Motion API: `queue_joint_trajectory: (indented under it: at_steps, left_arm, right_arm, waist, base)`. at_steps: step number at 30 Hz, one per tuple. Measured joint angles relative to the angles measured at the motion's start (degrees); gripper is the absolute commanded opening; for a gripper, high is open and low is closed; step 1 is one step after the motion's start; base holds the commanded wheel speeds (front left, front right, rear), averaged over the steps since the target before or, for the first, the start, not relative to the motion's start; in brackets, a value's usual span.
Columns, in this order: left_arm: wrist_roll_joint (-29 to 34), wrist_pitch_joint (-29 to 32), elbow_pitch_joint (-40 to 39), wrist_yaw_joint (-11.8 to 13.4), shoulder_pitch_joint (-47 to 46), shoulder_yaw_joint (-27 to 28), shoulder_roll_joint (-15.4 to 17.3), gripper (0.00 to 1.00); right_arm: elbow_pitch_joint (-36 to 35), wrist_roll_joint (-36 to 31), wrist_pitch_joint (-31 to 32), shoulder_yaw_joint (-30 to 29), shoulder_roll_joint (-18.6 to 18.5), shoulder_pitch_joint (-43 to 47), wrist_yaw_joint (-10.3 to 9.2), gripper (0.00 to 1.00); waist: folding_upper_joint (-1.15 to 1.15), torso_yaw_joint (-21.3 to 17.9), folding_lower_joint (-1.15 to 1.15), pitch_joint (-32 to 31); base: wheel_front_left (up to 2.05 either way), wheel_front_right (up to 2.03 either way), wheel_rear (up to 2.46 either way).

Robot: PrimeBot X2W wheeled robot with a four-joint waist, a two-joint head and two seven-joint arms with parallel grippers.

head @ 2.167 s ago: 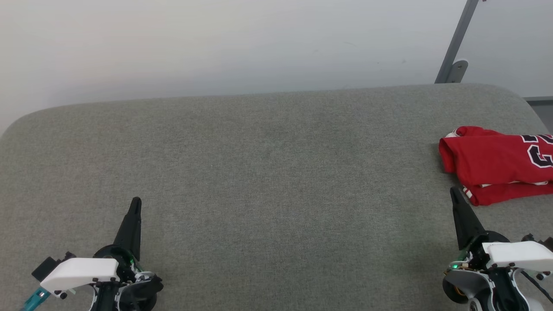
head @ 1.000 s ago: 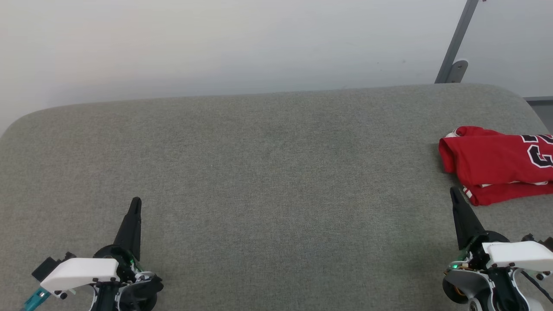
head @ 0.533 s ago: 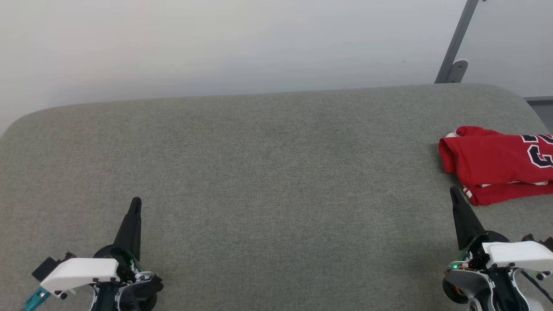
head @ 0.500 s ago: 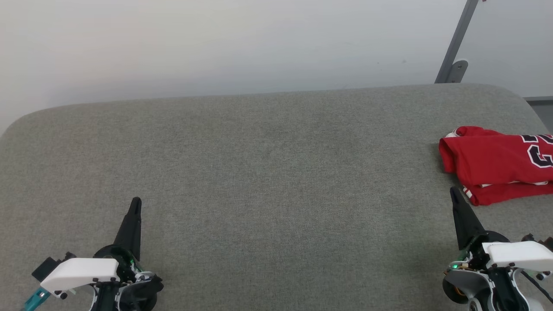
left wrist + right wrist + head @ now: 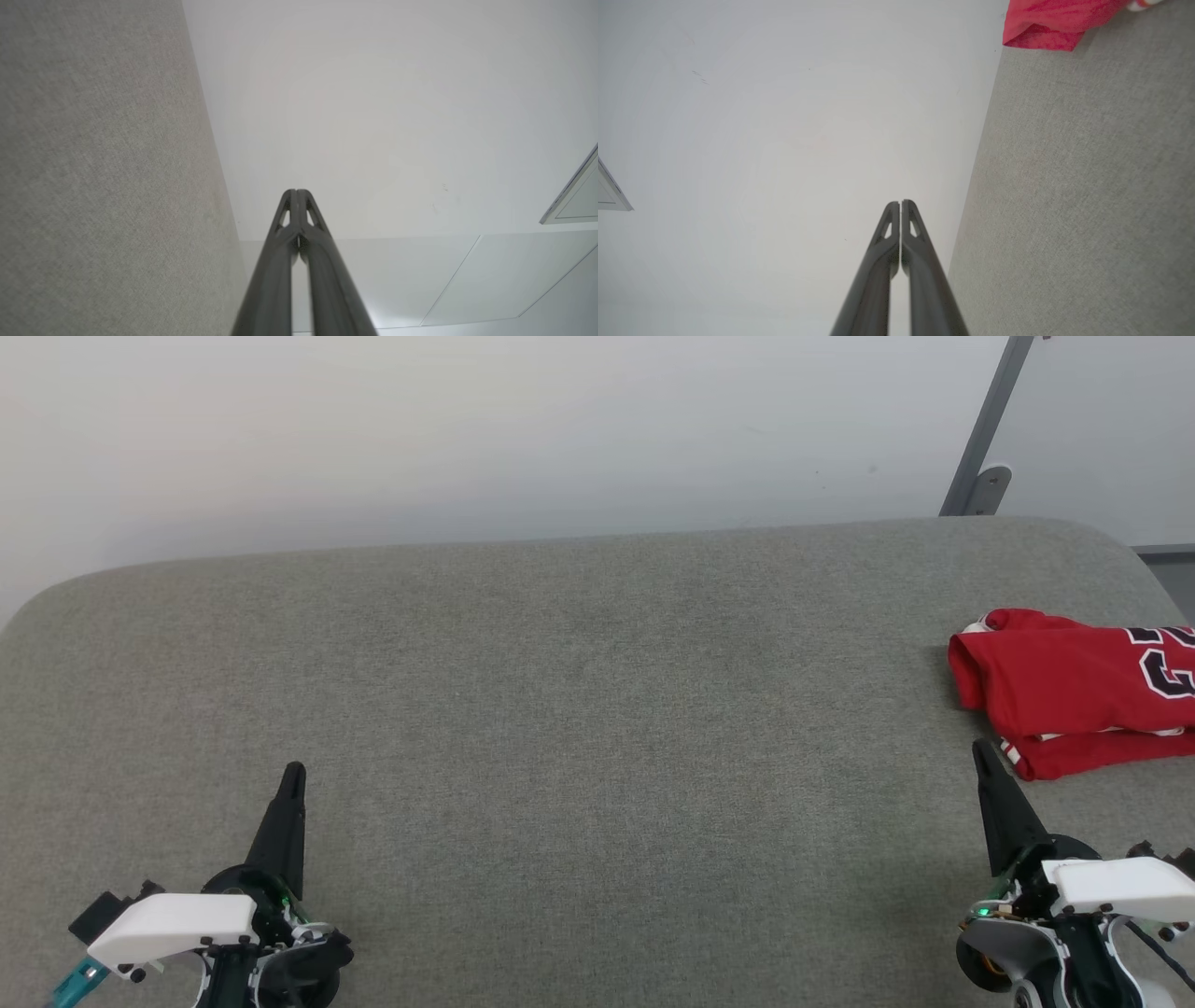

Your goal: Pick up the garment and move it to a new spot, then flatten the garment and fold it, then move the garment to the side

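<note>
A folded red garment [image 5: 1074, 691] with black, white-outlined lettering lies at the far right of a grey fabric surface [image 5: 579, 709], running off the head view's right edge. The left gripper [image 5: 293, 773] sits at the lower left, well apart from it. The right gripper [image 5: 978, 747] sits at the lower right, its tip just beside the garment's near edge. Both have their fingers pressed together, holding nothing.
</note>
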Motion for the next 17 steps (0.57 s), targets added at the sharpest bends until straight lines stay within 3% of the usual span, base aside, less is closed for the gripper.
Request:
queue_joint_trajectory:
  at_steps: [17]
  left_arm:
    - [0.0, 0.0, 0.0, 0.0, 0.0, 0.01, -0.02, 0.0]
  right_arm:
    - [0.0, 0.0, 0.0, 0.01, 0.0, 0.0, 0.0, 0.0]
  waist:
    - [0.0, 0.0, 0.0, 0.0]
  base:
    - [0.0, 0.0, 0.0]
